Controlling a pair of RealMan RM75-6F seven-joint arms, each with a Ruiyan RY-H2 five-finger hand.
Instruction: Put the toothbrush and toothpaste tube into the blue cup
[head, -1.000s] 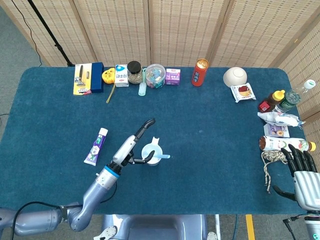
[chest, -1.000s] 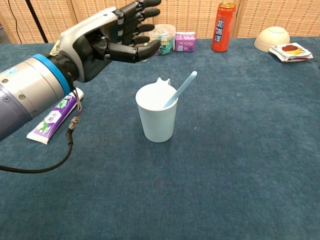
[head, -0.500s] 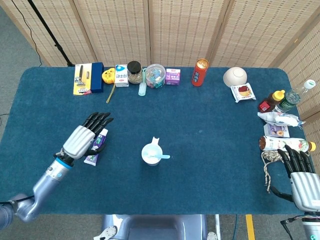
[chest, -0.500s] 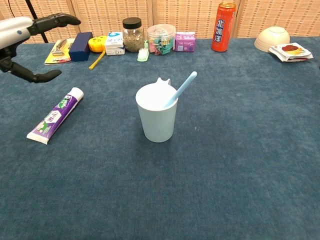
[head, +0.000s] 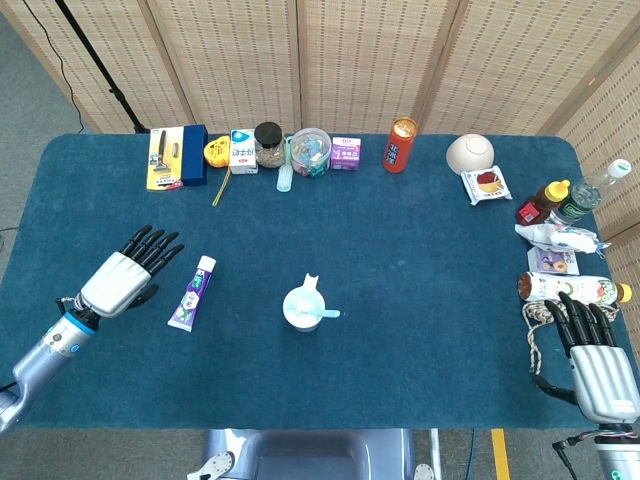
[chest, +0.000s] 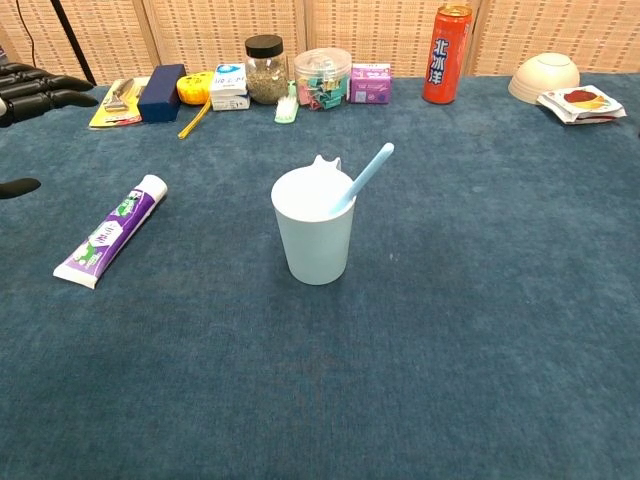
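The pale blue cup (head: 303, 308) (chest: 315, 230) stands upright mid-table with the light blue toothbrush (head: 325, 313) (chest: 362, 177) leaning out of it to the right. The purple-and-white toothpaste tube (head: 192, 293) (chest: 110, 231) lies flat on the cloth to the cup's left. My left hand (head: 125, 274) (chest: 40, 88) hovers left of the tube, fingers spread and holding nothing. My right hand (head: 592, 353) hovers at the table's right front corner, fingers apart and empty.
Along the back edge stand a razor pack (head: 165, 157), a jar (head: 268, 144), a tub of clips (head: 311, 151), a red can (head: 399, 145) and a bowl (head: 469, 153). Bottles and packets (head: 562, 240) crowd the right edge, with a rope (head: 538, 325) near my right hand.
My left hand has drawn back from beside the cup, past the toothpaste tube, to the table's left side. The toothbrush stays in the cup. My right hand has barely moved.
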